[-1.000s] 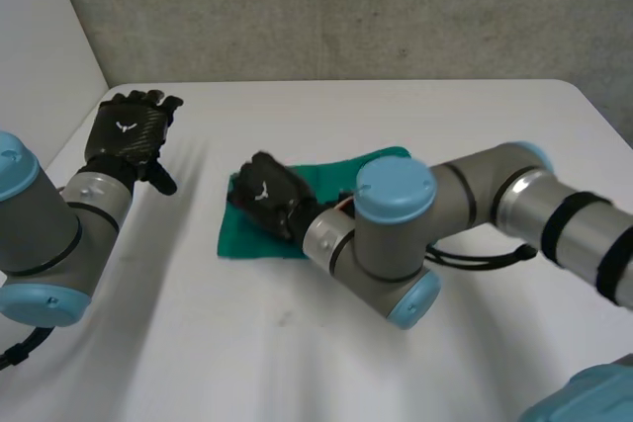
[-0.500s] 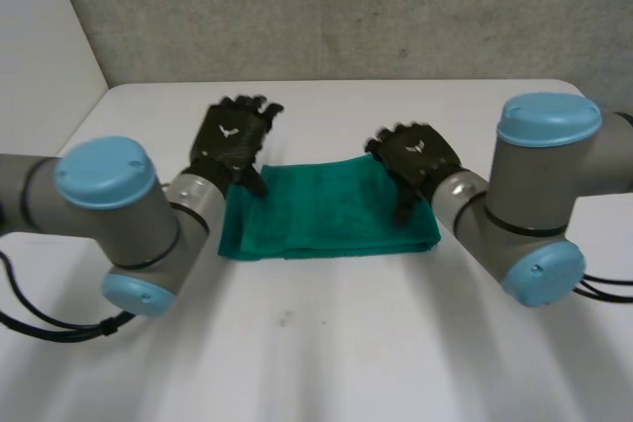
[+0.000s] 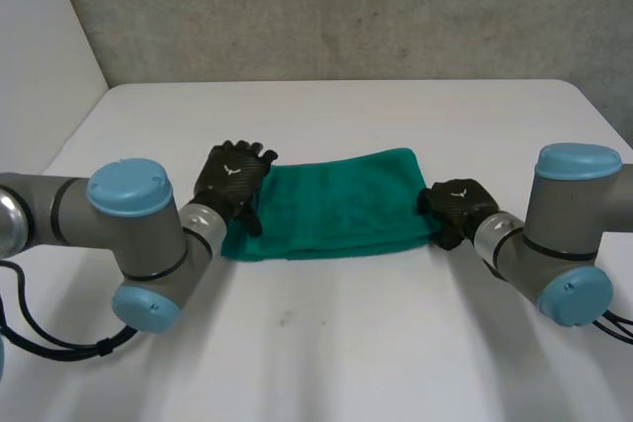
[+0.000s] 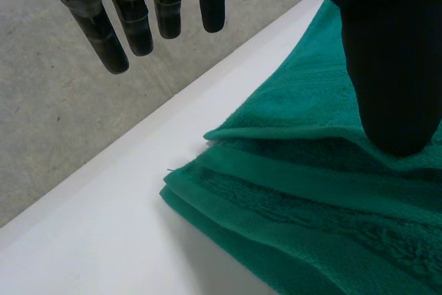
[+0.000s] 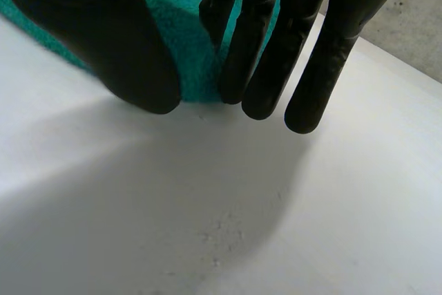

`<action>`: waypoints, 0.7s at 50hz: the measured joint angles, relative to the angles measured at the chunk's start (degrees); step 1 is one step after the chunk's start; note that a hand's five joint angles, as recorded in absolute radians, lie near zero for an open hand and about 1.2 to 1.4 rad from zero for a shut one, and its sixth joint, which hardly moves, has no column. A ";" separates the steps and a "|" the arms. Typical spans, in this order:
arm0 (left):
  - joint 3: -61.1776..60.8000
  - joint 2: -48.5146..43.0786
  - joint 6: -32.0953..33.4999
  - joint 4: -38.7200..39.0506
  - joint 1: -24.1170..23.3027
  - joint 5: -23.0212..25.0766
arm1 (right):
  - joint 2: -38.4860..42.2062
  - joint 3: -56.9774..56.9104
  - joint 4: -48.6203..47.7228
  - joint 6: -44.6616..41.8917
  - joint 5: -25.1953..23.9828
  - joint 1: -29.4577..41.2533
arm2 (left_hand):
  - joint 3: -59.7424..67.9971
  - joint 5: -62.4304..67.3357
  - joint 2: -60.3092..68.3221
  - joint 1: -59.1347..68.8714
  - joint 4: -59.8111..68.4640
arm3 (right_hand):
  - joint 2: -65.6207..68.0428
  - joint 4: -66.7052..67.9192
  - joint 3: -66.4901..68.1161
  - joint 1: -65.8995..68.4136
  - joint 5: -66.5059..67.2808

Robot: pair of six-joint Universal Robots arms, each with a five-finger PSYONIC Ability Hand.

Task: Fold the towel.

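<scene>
Your green terry towel (image 3: 336,200) lies already layered mid-frame, left hand straight-fingered, gripping nothing, at its left end, right hand closing on its right end; a final halving probably remains.

One towel (image 3: 336,200), one table (image 3: 346,343).

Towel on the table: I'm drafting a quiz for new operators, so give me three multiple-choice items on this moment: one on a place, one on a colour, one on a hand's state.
1. Where is the left hand? A at the towel's left end; B at its middle; C at its right end.
2. What colour is the towel? A white; B red; C green.
3. How are the right hand's fingers? A curled round the towel; B straight, holding nothing; C clenched in a fist.
Answers: 1 A, the head view shows it there; 2 C, green in all views; 3 A, its wrist view shows the towel's edge between thumb and fingers.
</scene>
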 measured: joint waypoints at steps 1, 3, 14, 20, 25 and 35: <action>-0.16 0.22 0.00 0.01 0.00 0.00 | 0.05 0.01 -0.05 0.04 -0.06 -0.09 | 0.00 0.00 0.00 0.00 -0.01 | 0.42 0.74 0.75 0.00 0.73; -0.76 1.05 -0.04 0.04 0.00 0.00 | 0.06 0.11 -0.14 0.38 -0.20 -0.36 | 0.00 0.00 0.00 0.00 -0.01 | 0.44 1.15 1.08 0.12 1.27; -4.36 6.11 -0.31 0.05 -0.04 0.01 | -3.52 -0.07 0.47 3.30 0.03 -1.54 | 0.00 0.00 0.00 0.00 -0.01 | 0.44 1.18 1.08 3.53 1.79; -7.77 10.37 -0.60 0.14 1.06 -0.11 | -5.27 -4.56 2.05 3.54 -2.43 -0.37 | 0.00 0.00 0.00 0.00 -0.01 | 0.44 1.19 1.08 6.97 1.99; -10.67 13.81 -0.85 0.23 3.12 -0.51 | -4.75 -12.16 4.41 5.03 -6.87 5.71 | 0.00 0.00 0.00 0.00 -0.01 | 1.12 1.19 1.08 7.75 2.00; -13.79 17.17 -1.09 0.28 7.83 -1.05 | 8.78 -29.58 6.15 11.99 -10.72 22.12 | 0.00 0.00 0.00 0.00 -0.01 | 1.12 1.22 1.08 9.01 2.05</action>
